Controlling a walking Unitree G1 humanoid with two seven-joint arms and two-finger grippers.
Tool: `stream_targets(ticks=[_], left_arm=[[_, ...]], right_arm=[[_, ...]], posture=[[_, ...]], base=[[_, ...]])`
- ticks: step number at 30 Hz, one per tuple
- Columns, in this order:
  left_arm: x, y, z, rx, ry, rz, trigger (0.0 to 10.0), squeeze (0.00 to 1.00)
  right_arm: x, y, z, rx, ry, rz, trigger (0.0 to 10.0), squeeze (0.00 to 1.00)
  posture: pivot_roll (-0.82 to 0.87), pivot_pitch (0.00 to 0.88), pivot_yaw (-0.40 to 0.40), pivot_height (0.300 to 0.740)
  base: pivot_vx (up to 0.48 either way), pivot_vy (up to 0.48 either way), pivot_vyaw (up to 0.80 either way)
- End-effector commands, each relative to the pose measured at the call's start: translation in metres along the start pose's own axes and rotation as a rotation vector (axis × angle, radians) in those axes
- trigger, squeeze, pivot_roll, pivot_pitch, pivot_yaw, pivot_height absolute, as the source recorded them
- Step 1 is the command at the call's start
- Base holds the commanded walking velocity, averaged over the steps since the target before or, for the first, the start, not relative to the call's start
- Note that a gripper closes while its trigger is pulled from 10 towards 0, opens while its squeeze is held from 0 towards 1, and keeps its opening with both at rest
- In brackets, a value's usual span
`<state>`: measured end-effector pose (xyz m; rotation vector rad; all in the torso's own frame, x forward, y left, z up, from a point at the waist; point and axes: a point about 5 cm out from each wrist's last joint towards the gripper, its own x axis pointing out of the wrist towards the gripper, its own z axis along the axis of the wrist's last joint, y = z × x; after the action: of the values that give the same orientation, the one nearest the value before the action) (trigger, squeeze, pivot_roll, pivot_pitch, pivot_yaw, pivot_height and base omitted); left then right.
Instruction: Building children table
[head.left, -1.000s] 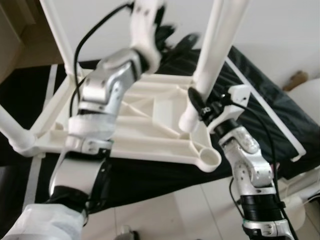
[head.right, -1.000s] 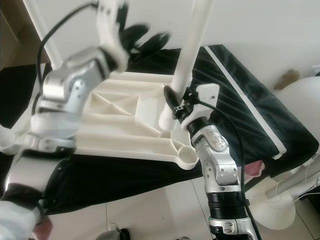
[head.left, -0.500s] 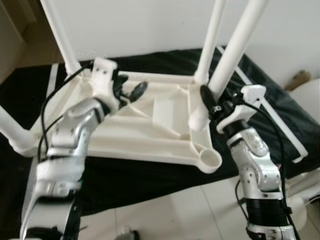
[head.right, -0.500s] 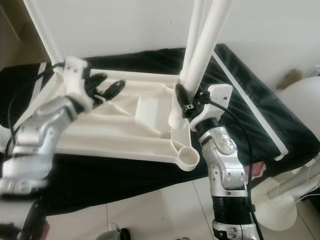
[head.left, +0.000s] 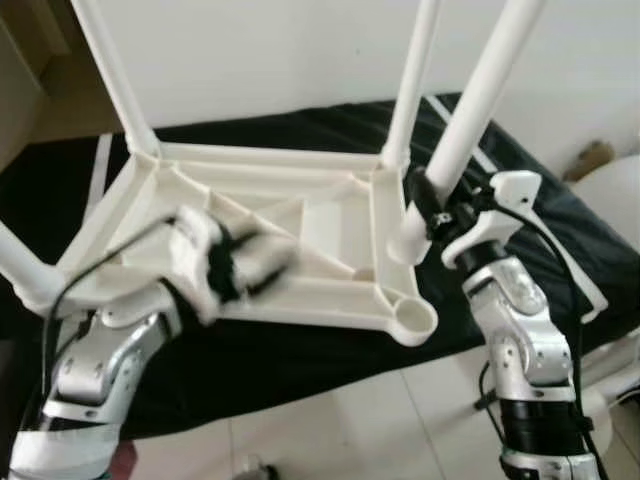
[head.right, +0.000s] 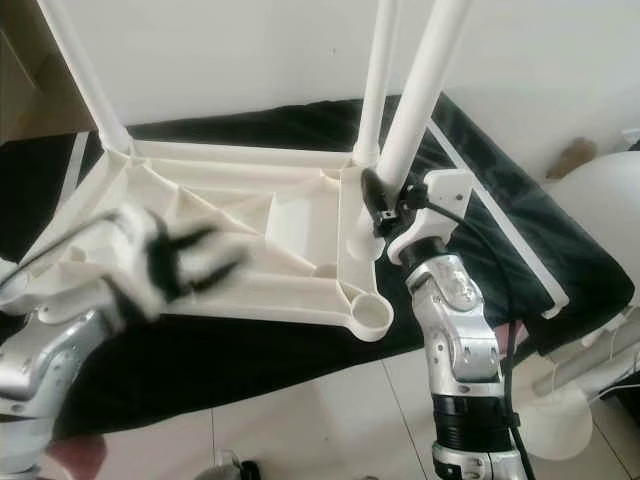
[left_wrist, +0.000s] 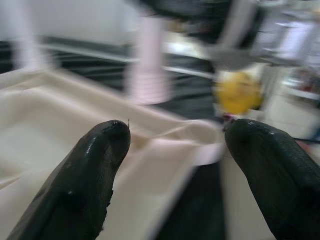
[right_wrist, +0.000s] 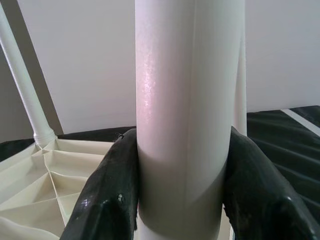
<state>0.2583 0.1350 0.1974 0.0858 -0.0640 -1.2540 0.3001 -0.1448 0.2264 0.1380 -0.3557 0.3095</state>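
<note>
Blurring over upturned table (head.left: 300, 235), left tool (head.left: 245, 268) gapes empty; right tool (head.left: 425, 210) clamps leg (head.left: 470, 110), top cut off.

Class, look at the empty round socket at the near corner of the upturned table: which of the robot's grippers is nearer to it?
Right. The right gripper grips a loose leg just behind the socket. The left gripper hovers open over the tabletop's underside, farther left.

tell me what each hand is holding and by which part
The right hand grips a loose white table leg near its lower end. The left hand is open and holds nothing.
</note>
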Motion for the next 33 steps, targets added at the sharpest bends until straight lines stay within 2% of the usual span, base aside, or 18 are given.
stream_targets(ticks=[1, 4, 6, 10, 14, 15, 16, 20, 22, 23, 29, 33], left_arm=[[-0.004, -0.007, -0.006, -0.013, 0.045, -0.045, 10.0, 0.0], [0.002, -0.015, -0.016, -0.019, 0.1, -0.057, 10.0, 0.0], [0.012, -0.021, -0.022, 0.013, 0.132, -0.052, 10.0, 0.0], [0.026, -0.023, -0.027, 0.017, 0.152, -0.018, 10.0, 0.0], [0.039, -0.021, -0.035, 0.032, 0.189, 0.008, 10.0, 0.0], [0.043, -0.019, -0.038, 0.068, 0.205, 0.032, 10.0, 0.0], [0.043, -0.019, -0.038, 0.068, 0.205, 0.032, 10.0, 0.0], [0.065, -0.012, -0.041, 0.11, 0.196, 0.132, 10.0, 0.0], [0.068, -0.011, -0.042, 0.113, 0.201, 0.148, 10.0, 0.0], [0.075, -0.004, -0.048, 0.129, 0.239, 0.213, 10.0, 0.0], [0.081, 0.001, -0.056, 0.175, 0.297, 0.235, 10.0, 0.0], [0.088, -0.004, -0.062, 0.223, 0.337, 0.186, 10.0, 0.0]], right_arm=[[-0.001, -0.001, 0.004, -0.003, -0.013, -0.002, 10.0, 0.0], [-0.001, -0.001, 0.004, -0.002, -0.011, 0.001, 10.0, 0.0], [0.0, 0.0, 0.003, -0.002, -0.008, 0.003, 10.0, 0.0], [0.0, 0.0, 0.003, -0.002, -0.008, 0.002, 10.0, 0.0], [0.0, 0.0, 0.003, -0.003, -0.011, -0.001, 10.0, 0.0], [0.0, 0.0, 0.003, -0.003, -0.011, -0.003, 10.0, 0.0], [0.0, 0.0, 0.003, -0.003, -0.011, -0.003, 10.0, 0.0], [0.0, -0.001, 0.003, -0.003, -0.011, -0.009, 10.0, 0.0], [0.0, -0.001, 0.003, -0.002, -0.011, -0.009, 10.0, 0.0], [0.001, 0.0, 0.003, 0.01, -0.013, -0.01, 10.0, 0.0], [0.002, 0.0, 0.004, 0.018, -0.016, -0.01, 10.0, 0.0], [0.001, 0.0, 0.003, 0.02, -0.012, -0.017, 10.0, 0.0]], posture=[[-0.04, 0.031, 0.007, 0.74], [-0.03, 0.029, 0.008, 0.74], [-0.03, 0.027, 0.007, 0.74], [-0.03, 0.024, 0.01, 0.74], [-0.04, 0.021, 0.013, 0.74], [-0.04, 0.023, 0.013, 0.74], [-0.04, 0.023, 0.013, 0.74], [-0.04, 0.026, 0.016, 0.74], [-0.04, 0.026, 0.016, 0.74], [-0.04, 0.028, 0.016, 0.74], [-0.04, 0.034, 0.02, 0.74], [-0.04, 0.04, 0.019, 0.74]], base=[[0.0, 0.0, 0.0], [0.0, 0.0, 0.0], [0.0, 0.0, 0.0], [0.0, 0.0, 0.0], [0.0, 0.0, 0.0], [0.0, 0.0, 0.0], [0.0, 0.0, 0.0], [0.0, 0.0, 0.0], [0.0, 0.0, 0.0], [0.0, 0.0, 0.0], [0.0, 0.0, 0.0], [0.0, 0.0, 0.0]])
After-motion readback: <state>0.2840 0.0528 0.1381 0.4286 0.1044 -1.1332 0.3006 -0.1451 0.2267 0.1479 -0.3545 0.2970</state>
